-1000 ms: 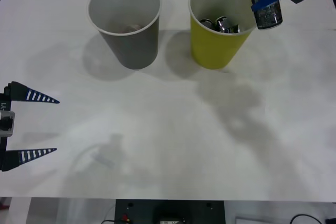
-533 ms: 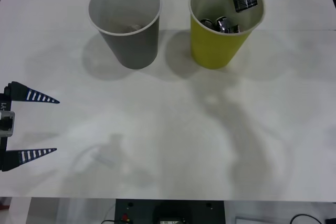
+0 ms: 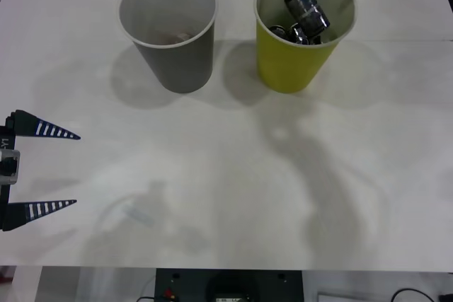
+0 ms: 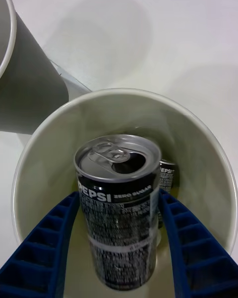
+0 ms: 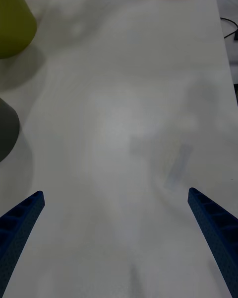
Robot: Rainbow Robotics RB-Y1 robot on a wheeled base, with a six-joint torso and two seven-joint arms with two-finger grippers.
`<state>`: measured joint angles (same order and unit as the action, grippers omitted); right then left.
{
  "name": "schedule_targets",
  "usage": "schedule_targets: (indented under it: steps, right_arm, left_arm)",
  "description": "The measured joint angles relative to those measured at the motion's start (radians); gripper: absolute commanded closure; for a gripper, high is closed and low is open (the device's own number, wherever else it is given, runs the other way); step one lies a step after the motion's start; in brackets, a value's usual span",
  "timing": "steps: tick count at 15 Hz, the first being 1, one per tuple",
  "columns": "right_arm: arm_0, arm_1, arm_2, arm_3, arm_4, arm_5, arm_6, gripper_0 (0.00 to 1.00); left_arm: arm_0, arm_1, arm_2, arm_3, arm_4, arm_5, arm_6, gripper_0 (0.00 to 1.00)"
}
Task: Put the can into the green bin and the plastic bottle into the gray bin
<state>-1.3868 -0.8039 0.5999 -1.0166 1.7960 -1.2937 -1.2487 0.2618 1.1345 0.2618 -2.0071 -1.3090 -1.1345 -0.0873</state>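
The front camera sits high above the arms, looking forward and down over the whole table [image 3: 226, 196], with the gray bin [image 3: 170, 33] at 11 o'clock and the green bin [image 3: 297, 54] at 1 o'clock. The right wrist camera peers closely into the green bin [image 4: 218, 179]. The left wrist camera looks low across the table [image 5: 129, 104], sharing both bins' sides with the front view.
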Motion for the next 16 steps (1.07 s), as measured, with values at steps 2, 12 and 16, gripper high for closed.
schedule_targets:
  steps: [2, 12, 16]
  right_arm:
    - [0.000, -0.008, 0.000, 0.000, -0.026, -0.001, 0.019, 0.00]
    - [0.164, -0.202, -0.186, -0.255, -0.268, -0.138, 0.112, 0.00]
    - [0.414, -0.258, -0.390, -0.525, -0.294, -0.142, 0.119, 0.00]
  left_arm:
    - [0.000, 0.000, 0.000, 0.000, 0.000, 0.000, 0.000, 0.00]
    - [0.000, 0.000, 0.000, 0.000, 0.000, 0.000, 0.000, 0.00]
    - [0.000, 0.000, 0.000, 0.000, 0.000, 0.000, 0.000, 0.00]
